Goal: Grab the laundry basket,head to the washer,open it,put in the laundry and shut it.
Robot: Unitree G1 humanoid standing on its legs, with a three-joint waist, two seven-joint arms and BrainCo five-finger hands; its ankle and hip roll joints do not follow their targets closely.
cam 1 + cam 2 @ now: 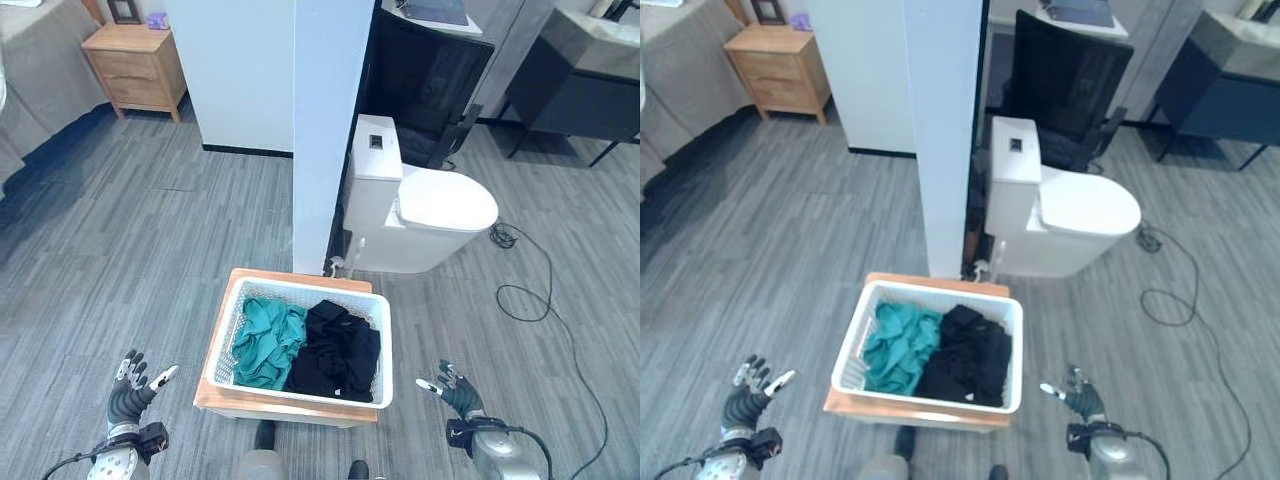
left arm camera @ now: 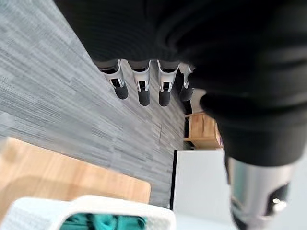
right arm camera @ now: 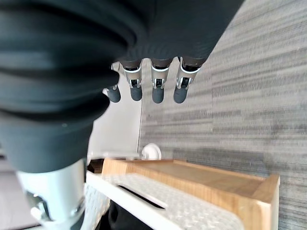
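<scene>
grey plank floor (image 1: 120, 250), toilet (image 1: 425, 210) beyond. white laundry basket (image 1: 225, 345) with teal and black laundry (image 1: 305, 345) sits on low wooden stand (image 1: 285, 405), dead centre between hands. left hand (image 1: 128, 392) and right hand (image 1: 455, 390) flank its sides, apart from it, fingers spread, holding nothing. both must close inward on basket sides.

The laundry basket (image 1: 372, 352) is white plastic with little holes, and soft teal cloth (image 1: 268, 340) and black cloth (image 1: 338, 352) lie in it. It sits on a smooth wooden stand (image 1: 286, 404). The floor (image 1: 140, 270) looks like matt grey wood, and the toilet (image 1: 425, 215) is shiny white.
</scene>
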